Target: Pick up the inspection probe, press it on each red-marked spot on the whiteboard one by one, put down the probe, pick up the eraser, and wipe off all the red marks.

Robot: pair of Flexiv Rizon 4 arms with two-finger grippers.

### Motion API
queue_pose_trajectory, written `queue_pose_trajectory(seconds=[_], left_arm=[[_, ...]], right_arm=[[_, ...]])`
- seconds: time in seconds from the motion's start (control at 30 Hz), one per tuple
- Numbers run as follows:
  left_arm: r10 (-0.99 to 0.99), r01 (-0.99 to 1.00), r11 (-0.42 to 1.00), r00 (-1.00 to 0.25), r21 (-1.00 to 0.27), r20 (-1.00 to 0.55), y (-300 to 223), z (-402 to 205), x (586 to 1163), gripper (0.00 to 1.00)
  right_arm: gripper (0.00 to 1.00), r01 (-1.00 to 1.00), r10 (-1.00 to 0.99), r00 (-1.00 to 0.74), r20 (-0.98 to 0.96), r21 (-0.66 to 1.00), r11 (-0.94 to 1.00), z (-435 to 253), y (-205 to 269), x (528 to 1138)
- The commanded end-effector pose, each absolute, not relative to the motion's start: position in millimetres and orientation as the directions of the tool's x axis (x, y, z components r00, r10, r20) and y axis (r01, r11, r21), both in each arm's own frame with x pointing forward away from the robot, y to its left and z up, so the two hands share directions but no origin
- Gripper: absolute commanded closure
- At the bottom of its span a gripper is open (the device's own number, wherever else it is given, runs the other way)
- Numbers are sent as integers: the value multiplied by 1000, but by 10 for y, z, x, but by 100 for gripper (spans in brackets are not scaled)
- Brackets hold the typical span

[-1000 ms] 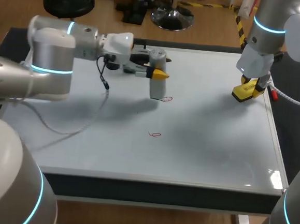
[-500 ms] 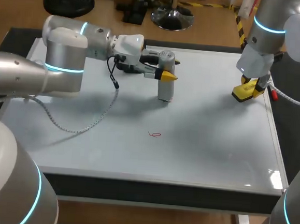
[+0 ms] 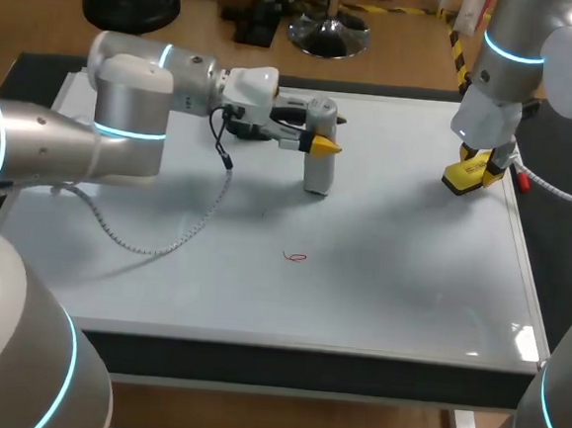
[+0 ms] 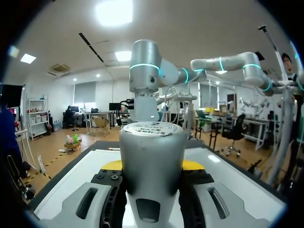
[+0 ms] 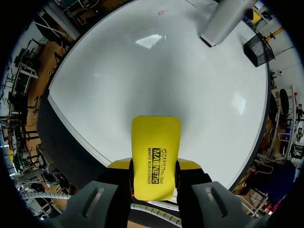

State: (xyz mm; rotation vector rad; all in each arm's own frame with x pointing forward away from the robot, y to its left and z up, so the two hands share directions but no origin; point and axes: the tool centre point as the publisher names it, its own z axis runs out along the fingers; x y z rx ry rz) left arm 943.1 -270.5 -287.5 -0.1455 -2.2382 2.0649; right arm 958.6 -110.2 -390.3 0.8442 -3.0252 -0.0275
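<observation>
Upper middle, the left tool [image 3: 317,139] clamps the probe [image 3: 318,177] upright on the whiteboard [image 3: 410,273]; upper right, the right tool [image 3: 480,168] grips the eraser [image 3: 462,177]; a red mark [image 3: 294,257] shows centrally.

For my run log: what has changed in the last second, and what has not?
The left gripper, shut on the probe, carried it toward the right arm's side; the probe now stands upright over the upper red mark, hiding it in the head view. The right gripper with the eraser and the lower red mark stayed put.
</observation>
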Motion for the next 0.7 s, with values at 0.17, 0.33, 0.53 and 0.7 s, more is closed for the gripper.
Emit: queue_pose_trajectory(seconds=[0.17, 0.33, 0.53, 0.7], left_arm=[[140, -5, 91, -990, -996, 18, -2740, -2921, 9457, 100], [139, -7, 95, -990, -995, 20, -2727, -2927, 9461, 100], [137, -4, 101, -990, -995, 18, -2721, -2927, 9466, 100], [138, -1, 103, -990, -995, 16, -2715, -2924, 9470, 100]], right_arm=[[100, -519, -519, -855, -1, 16, 855, -3894, -1108, 9592], [100, -519, -519, -855, -1, 16, 855, -3894, -1108, 9592], [100, -519, -519, -855, -1, 16, 855, -3894, -1108, 9592], [100, -519, -519, -855, -1, 16, 855, -3894, -1108, 9592]])
